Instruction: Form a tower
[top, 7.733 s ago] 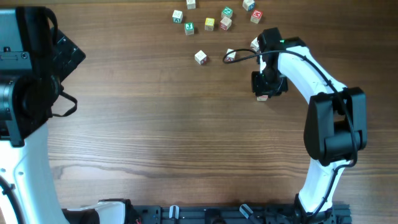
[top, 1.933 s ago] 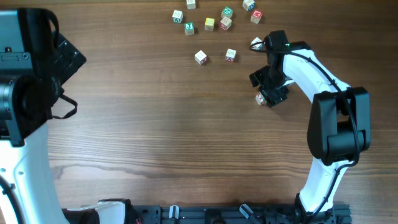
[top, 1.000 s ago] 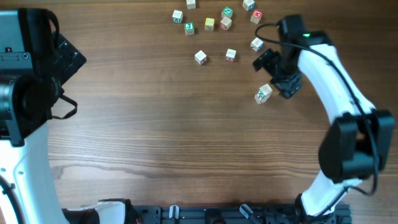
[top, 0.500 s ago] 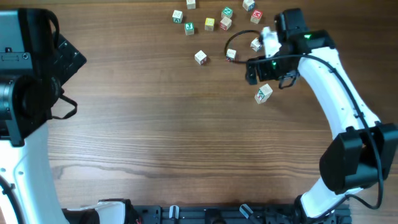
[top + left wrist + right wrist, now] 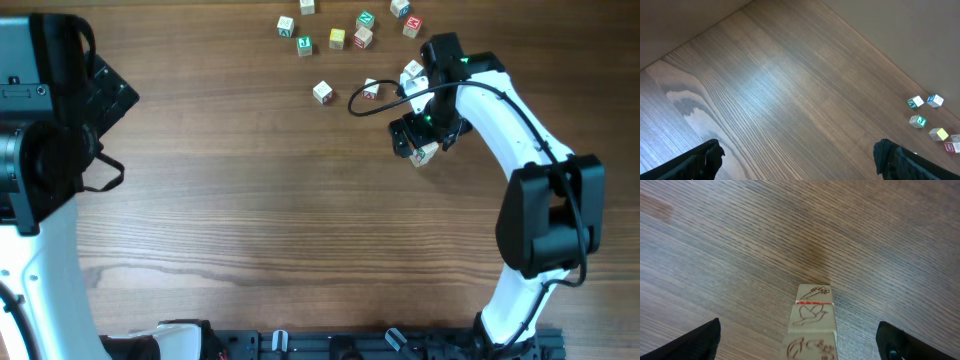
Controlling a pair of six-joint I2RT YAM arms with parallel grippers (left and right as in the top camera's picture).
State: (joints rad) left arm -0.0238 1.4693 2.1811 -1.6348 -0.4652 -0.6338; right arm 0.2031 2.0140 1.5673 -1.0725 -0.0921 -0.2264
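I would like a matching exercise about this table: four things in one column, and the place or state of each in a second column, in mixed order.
1. tower
2. right hand
3. left hand
4. yellow cube

a. among the loose cubes
b. open, far from the tower
c. upright, one cube wide
d. open, close to the tower

Pairs: 1-c, 2-d, 3-b, 4-a

Brown wooden table [image 5: 250, 220], loose coloured cubes [image 5: 337, 38]
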